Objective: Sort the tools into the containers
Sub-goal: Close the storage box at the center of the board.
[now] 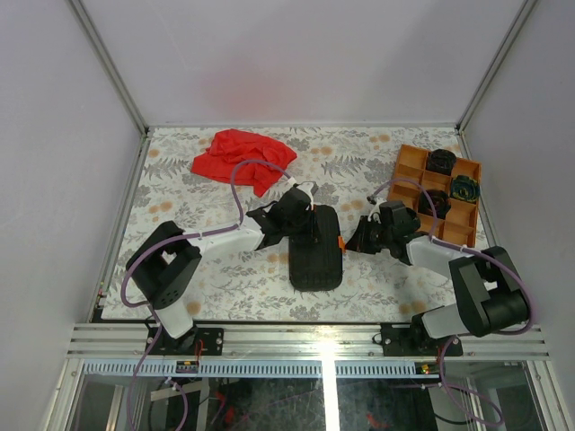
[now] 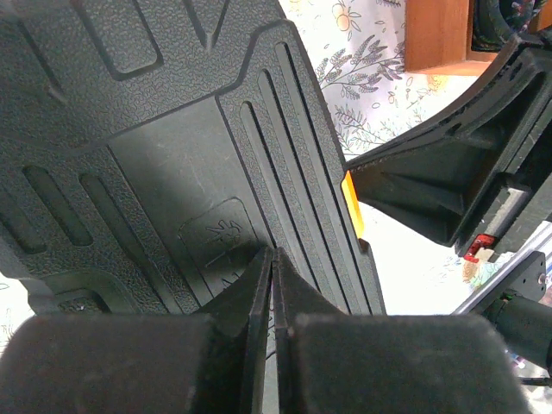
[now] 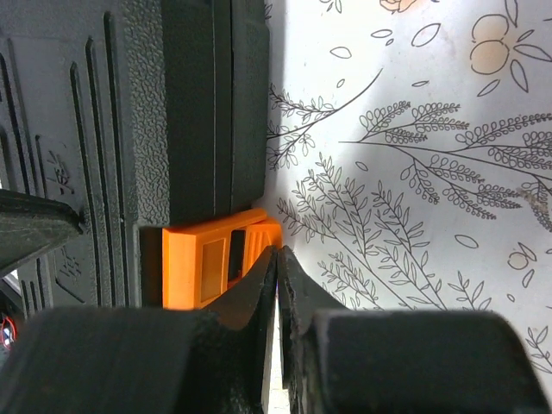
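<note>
The black ribbed tool case [image 1: 315,256] lies closed in the middle of the table. My left gripper [image 1: 310,221] is shut and empty, its tips resting on the case lid [image 2: 172,155] in the left wrist view [image 2: 272,254]. My right gripper [image 1: 351,241] is shut and empty, its tips against the case's orange latch [image 3: 207,259] in the right wrist view [image 3: 278,250]. The orange tray [image 1: 409,158] at the right holds dark coiled bundles [image 1: 441,161], one greenish [image 1: 464,188]. No screwdrivers, pliers or hammer are in view.
A red cloth [image 1: 243,157] lies crumpled at the back left. The table has a floral cover, with white walls on three sides. The right arm [image 2: 448,190] sits close beside the case's latch side.
</note>
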